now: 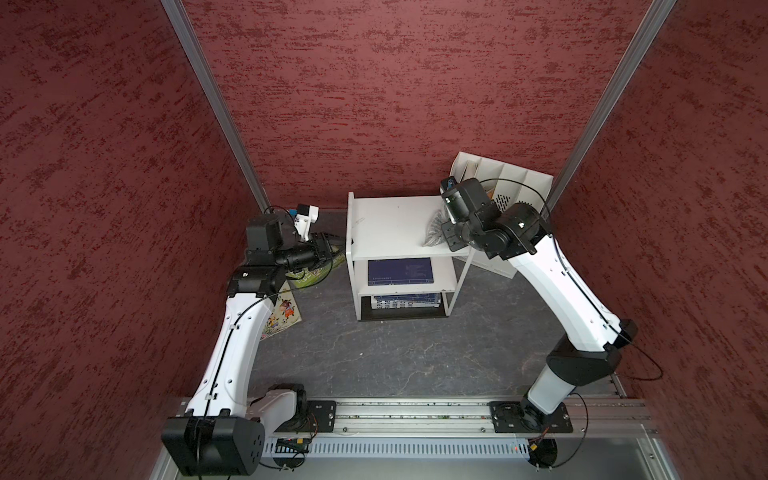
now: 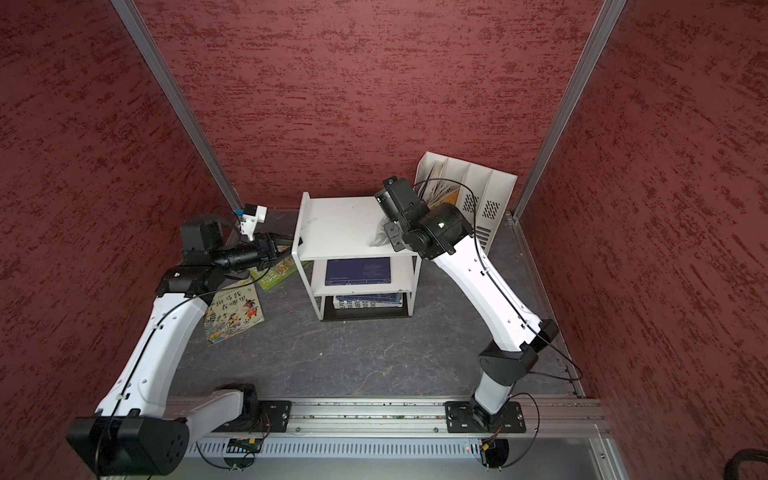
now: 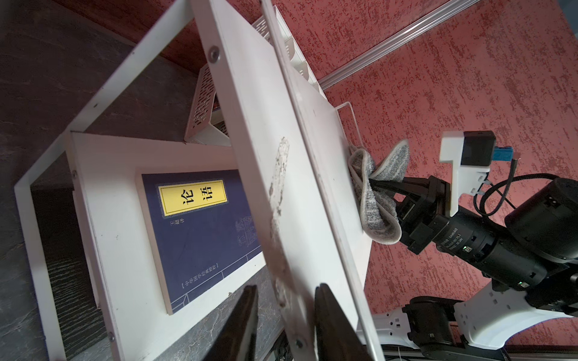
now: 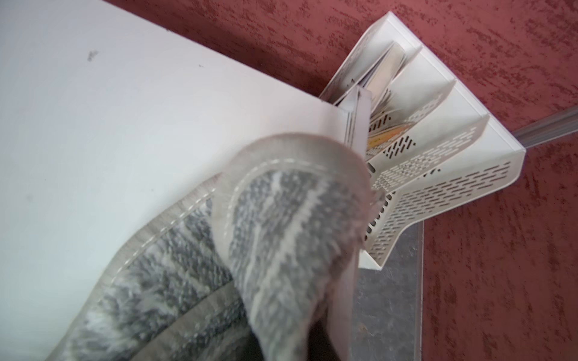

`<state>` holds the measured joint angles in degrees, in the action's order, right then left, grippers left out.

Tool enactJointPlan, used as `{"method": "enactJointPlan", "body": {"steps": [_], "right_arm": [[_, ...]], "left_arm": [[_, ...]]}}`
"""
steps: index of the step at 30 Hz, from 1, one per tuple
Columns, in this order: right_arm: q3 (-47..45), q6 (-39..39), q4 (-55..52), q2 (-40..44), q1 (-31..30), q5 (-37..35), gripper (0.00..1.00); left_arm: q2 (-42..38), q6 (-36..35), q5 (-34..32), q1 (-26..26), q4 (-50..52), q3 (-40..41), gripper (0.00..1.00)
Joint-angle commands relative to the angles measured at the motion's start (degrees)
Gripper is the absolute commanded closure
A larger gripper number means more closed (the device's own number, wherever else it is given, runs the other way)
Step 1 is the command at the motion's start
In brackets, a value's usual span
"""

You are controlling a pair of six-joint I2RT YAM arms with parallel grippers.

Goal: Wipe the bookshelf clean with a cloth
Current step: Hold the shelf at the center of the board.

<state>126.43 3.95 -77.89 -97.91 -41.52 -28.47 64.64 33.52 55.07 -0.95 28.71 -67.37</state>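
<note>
The white three-tier bookshelf [image 1: 390,224] [image 2: 340,224] stands at the back middle of the dark floor. At its right end, the grey striped cloth [image 1: 434,230] [image 2: 379,237] lies bunched against the top board. My right gripper [image 3: 380,184] is shut on the cloth [image 3: 375,215]. In the right wrist view the cloth [image 4: 281,218] covers the fingers and rests on the white top [image 4: 125,125], which bears small dark specks. My left gripper [image 1: 337,245] [image 3: 286,290] is at the shelf's left end, with its jaws closed astride the smudged side panel [image 3: 250,103].
A white slotted file holder [image 1: 507,187] [image 4: 438,156] leans in the back right corner just behind the right wrist. A blue book [image 1: 399,272] lies on the middle tier, with more books [image 1: 405,300] below. Picture books [image 2: 232,316] lie under the left arm. Red walls close in on three sides.
</note>
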Motion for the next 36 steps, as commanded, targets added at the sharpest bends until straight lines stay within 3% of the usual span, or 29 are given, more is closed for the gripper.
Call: {"method": "enactJointPlan", "body": {"steps": [1, 9, 16, 21, 24, 36], "right_arm": [[-1.0, -1.3, -8.5, 0.4, -0.1, -0.5, 1.0], [-1.3, -3.6, -3.6, 0.4, -6.7, 7.7, 1.0], [6.0, -2.8, 5.2, -8.2, -13.4, 15.9, 1.0], [16.7, -0.4, 2.6, -14.5, -13.4, 13.7, 1.0], [17.0, -0.8, 0.5, -14.4, -13.0, 11.3, 1.0], [-1.5, 0.9, -3.4, 2.8, -6.2, 1.9, 1.0]], "left_arm": [[0.7, -1.6, 0.6, -0.4, 0.6, -1.7, 0.67], [1.1, -1.6, 0.8, -0.4, 0.5, -2.2, 0.67], [1.1, -1.6, 0.7, -0.4, 0.5, -2.4, 0.67], [0.9, -1.5, 0.7, -0.4, 0.5, -2.6, 0.67], [1.1, -1.5, 0.7, -0.4, 0.5, -2.5, 0.67], [1.0, -1.5, 0.2, -0.4, -0.5, -2.2, 0.67]]}}
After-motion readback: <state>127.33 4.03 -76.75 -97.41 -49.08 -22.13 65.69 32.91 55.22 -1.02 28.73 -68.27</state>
